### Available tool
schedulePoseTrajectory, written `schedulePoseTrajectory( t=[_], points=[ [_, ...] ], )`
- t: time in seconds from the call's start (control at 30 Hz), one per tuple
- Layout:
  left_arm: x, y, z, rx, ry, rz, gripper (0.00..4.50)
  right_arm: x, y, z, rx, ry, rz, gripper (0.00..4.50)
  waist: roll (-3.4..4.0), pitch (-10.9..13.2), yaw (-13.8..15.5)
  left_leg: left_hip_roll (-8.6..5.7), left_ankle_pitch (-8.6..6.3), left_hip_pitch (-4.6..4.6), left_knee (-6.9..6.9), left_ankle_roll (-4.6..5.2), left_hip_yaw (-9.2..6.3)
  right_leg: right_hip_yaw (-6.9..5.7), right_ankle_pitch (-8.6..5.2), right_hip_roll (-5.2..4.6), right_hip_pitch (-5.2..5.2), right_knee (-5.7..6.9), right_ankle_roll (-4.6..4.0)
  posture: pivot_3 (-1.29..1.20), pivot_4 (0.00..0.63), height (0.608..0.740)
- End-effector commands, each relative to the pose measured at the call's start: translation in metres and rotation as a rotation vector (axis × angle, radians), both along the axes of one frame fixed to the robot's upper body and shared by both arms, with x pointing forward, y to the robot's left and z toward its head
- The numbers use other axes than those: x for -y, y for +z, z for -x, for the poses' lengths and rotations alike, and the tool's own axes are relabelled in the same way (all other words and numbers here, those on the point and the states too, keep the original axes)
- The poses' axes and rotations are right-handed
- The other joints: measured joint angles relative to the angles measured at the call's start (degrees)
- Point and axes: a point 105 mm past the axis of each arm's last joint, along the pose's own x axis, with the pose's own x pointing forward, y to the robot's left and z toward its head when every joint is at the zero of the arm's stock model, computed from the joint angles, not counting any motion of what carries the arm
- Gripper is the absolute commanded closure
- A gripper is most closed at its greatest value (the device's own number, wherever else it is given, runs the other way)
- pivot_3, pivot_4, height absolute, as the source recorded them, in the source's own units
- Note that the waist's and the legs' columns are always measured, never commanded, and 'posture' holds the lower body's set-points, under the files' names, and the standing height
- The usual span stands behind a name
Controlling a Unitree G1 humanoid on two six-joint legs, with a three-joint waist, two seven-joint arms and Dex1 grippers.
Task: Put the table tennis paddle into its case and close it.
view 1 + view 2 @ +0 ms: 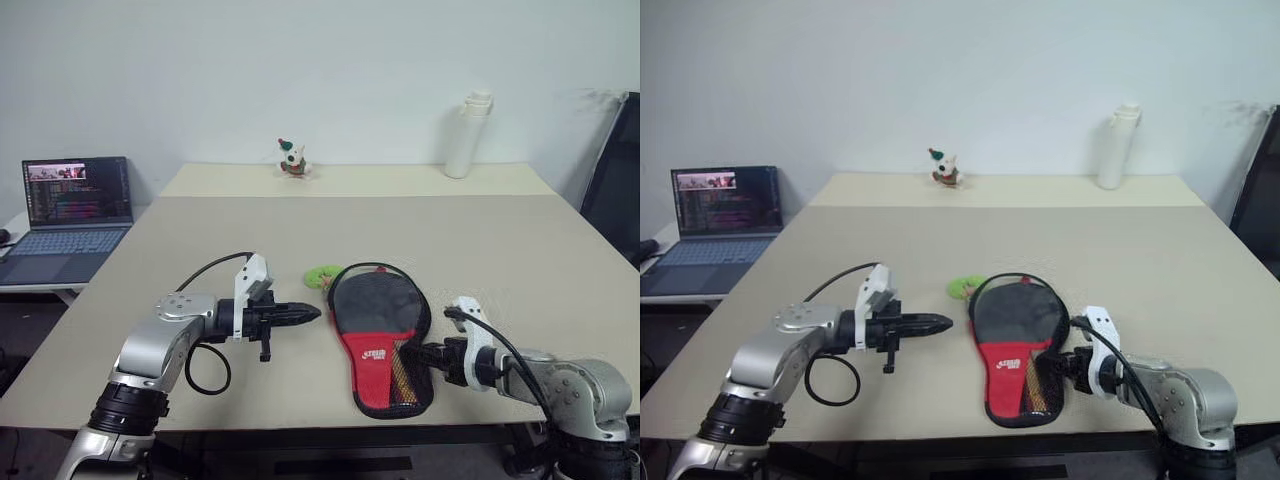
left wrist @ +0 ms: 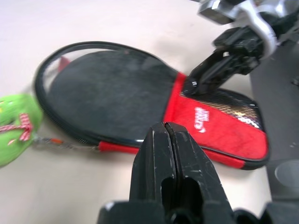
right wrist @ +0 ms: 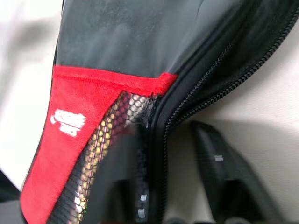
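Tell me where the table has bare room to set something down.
Free: the wide stretch of table between the case and the far toy figure and white bottle. Crowded: the near edge, where both end effectors, left and right, flank the case and green toy.

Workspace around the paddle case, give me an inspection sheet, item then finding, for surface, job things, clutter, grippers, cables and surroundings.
Surface: beige table, a second table pushed against its far edge.
Job's things: case lies flat near the front edge, round black end away from the robot; the table tennis paddle itself cannot be made out apart from it; zipper along the right edge looks partly undone.
Clutter: small green toy beside the case's far left edge; figurine and white bottle on the far table.
Grippers: left gripper jaws shut, empty, left of the case; right gripper jaws apart at the case's right edge.
Cables: black cables loop at both wrists.
Surroundings: open laptop on a side desk, white wall.
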Motion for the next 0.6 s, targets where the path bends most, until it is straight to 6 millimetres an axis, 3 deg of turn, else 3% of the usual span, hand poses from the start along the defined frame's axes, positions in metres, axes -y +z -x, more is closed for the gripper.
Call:
schedulePoseTrajectory(
  t=[0.03, 0.13, 0.2, 0.33, 0.5, 0.6],
  points=[
    [-0.004, 0.010, -0.003, 0.073, 0.040, -0.002, 4.50, 0.005, 0.010, 0.012, 0.058, 0.046, 0.048, 1.08, -0.02, -0.01, 0.11, 0.00, 0.00, 0.00, 0.00, 0.00, -0.01, -0.01, 0.00, -0.01, 0.02, -0.03, 0.00, 0.00, 0.150, 0.740],
    [-0.008, 0.011, -0.011, 0.097, 0.093, 0.000, 4.50, -0.002, 0.021, 0.027, 0.094, 0.165, 0.057, 0.03, -0.02, -0.01, 0.15, 0.01, 0.00, -0.02, 0.02, 0.00, 0.02, 0.01, 0.00, -0.01, 0.01, -0.07, 0.01, 0.00, 0.150, 0.740],
    [-0.011, 0.011, -0.019, 0.121, 0.143, -0.003, 4.50, -0.001, 0.033, 0.028, 0.142, 0.209, 0.057, 0.03, -0.03, -0.01, 0.14, 0.03, 0.00, -0.01, 0.02, 0.00, 0.02, 0.01, -0.01, 0.01, 0.01, -0.09, 0.02, 0.00, 0.150, 0.740],
    [-0.019, 0.016, -0.041, 0.171, 0.267, 0.010, 4.50, -0.006, 0.072, 0.009, 0.327, 0.249, 0.004, 0.03, -0.03, -0.01, -0.20, 0.05, 0.00, 0.05, 0.06, 0.00, 0.04, 0.04, -0.01, 0.09, 0.03, -0.07, 0.01, 0.00, 0.150, 0.740],
    [-0.023, 0.015, -0.061, 0.148, 0.374, 0.018, 4.50, -0.031, 0.081, -0.019, 0.401, 0.250, -0.035, 0.03, -0.04, -0.02, -0.24, 0.04, 0.00, 0.04, 0.05, 0.00, 0.03, 0.03, -0.01, 0.16, 0.03, -0.08, 0.01, 0.00, 0.150, 0.740],
    [-0.022, 0.012, -0.069, 0.151, 0.398, -0.005, 3.92, -0.044, 0.083, -0.029, 0.417, 0.288, -0.041, 0.00, -0.04, -0.01, -0.24, 0.05, 0.00, -0.03, 0.02, 0.00, 0.04, 0.03, 0.04, 0.09, -0.03, -0.06, -0.06, 0.00, 0.150, 0.740]
  ],
)
